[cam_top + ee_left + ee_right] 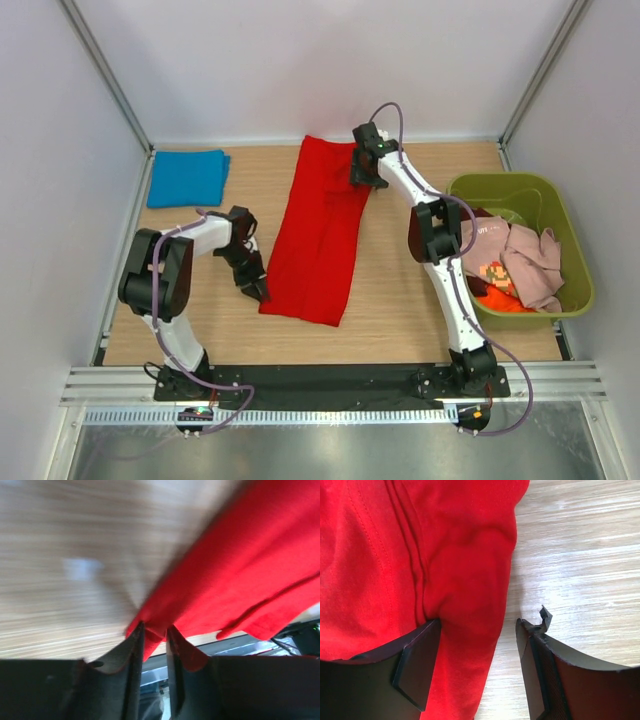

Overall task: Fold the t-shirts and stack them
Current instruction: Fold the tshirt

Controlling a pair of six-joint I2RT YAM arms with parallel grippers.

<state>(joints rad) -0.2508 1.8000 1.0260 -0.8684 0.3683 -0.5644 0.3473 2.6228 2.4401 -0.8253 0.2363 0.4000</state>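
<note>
The bright red t-shirt [322,232] lies as a long strip on the wooden table, from the back centre toward the front. My left gripper [259,288] sits at its near left corner, slightly open and opening at the red cloth [152,630]. My right gripper [366,178] is at the shirt's far right edge, open, its jaws straddling the red folded edge [470,630] without closing on it. A folded blue t-shirt [187,177] lies at the back left. Pale pink, orange and pixel-character-print shirts [515,265] are heaped in the bin.
The olive-green plastic bin [572,245] stands at the right side of the table. White walls and metal posts enclose the table on three sides. A metal rail runs along the near edge.
</note>
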